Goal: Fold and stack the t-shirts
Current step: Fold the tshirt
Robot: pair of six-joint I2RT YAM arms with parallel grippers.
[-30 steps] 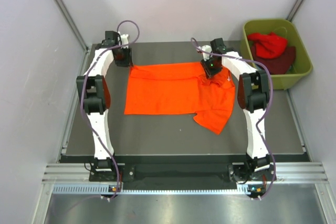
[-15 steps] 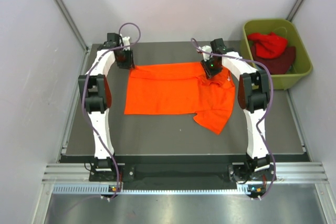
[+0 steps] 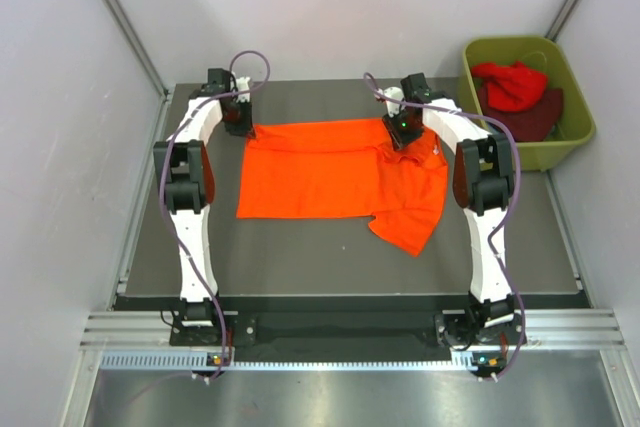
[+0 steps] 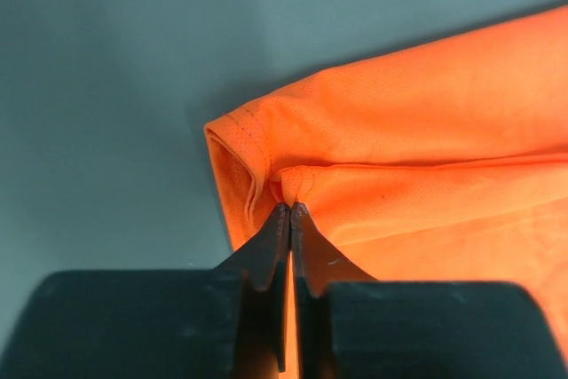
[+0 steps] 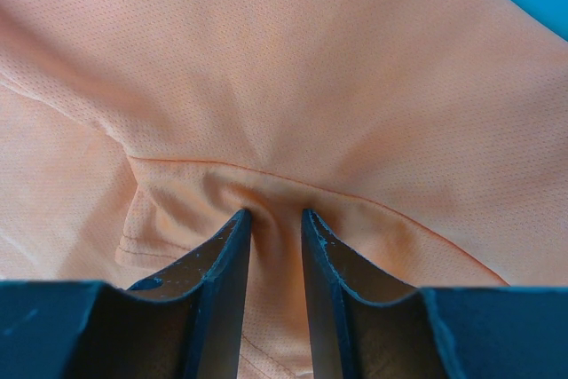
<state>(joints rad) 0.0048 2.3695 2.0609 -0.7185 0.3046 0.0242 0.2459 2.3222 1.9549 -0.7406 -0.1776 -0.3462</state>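
Moved since a second ago: left end effector (image 3: 238,119), a little toward 4 o'clock, now right at the 10 o'clock corner of the orange t-shirt (image 3: 320,172). Squeezed nearly flat together on a small fold of that corner, as seen from the left wrist. Hem of the corner curled up just beside the fingers (image 4: 266,250).

No change on the right side. Right end effector (image 3: 402,132) down on the shirt at about 1 o'clock, narrow, with a bump of orange cloth lying loose between its parted fingers.

Orange t-shirt spread out in the middle of the dark table (image 3: 300,257), mostly flat, with a loose flap pointing to 5 o'clock.

Green tub (image 3: 575,117) off at 2 o'clock, well apart from the orange one. Inside it a red t-shirt (image 3: 512,84) bunched on top of a dark maroon t-shirt (image 3: 538,119).
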